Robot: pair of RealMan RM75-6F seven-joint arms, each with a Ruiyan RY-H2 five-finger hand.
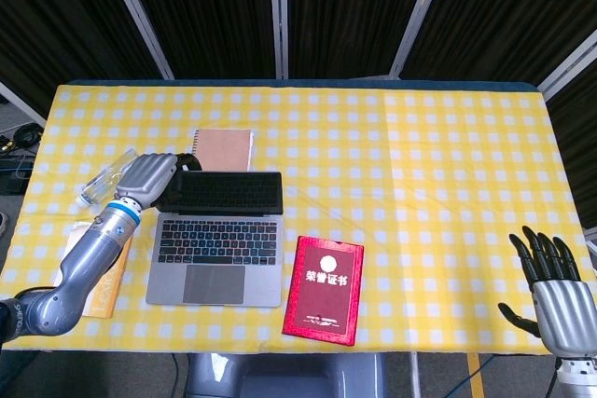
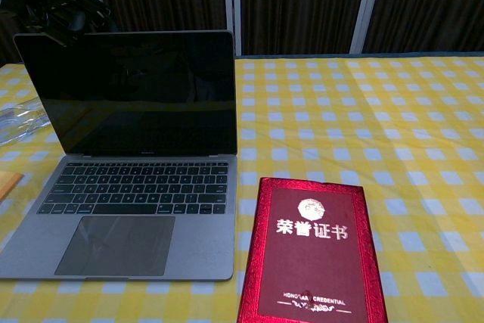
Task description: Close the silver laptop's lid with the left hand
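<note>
The silver laptop [image 1: 219,247] sits open at the table's front left, keyboard [image 2: 136,187] and trackpad showing. Its dark lid [image 1: 229,193] leans forward over the keyboard; in the chest view the lid [image 2: 132,92] fills the upper left. My left hand [image 1: 149,177] presses the lid's top left corner from behind, fingers curled over the edge; the chest view shows this left hand [image 2: 57,9] above that corner. My right hand [image 1: 558,295] hangs off the table's front right edge, fingers spread, holding nothing.
A red certificate booklet [image 1: 324,289] lies just right of the laptop. A tan spiral notebook [image 1: 223,144] lies behind the lid. A clear plastic bottle [image 1: 101,182] and a yellow book [image 1: 101,277] lie left of the laptop by my left forearm.
</note>
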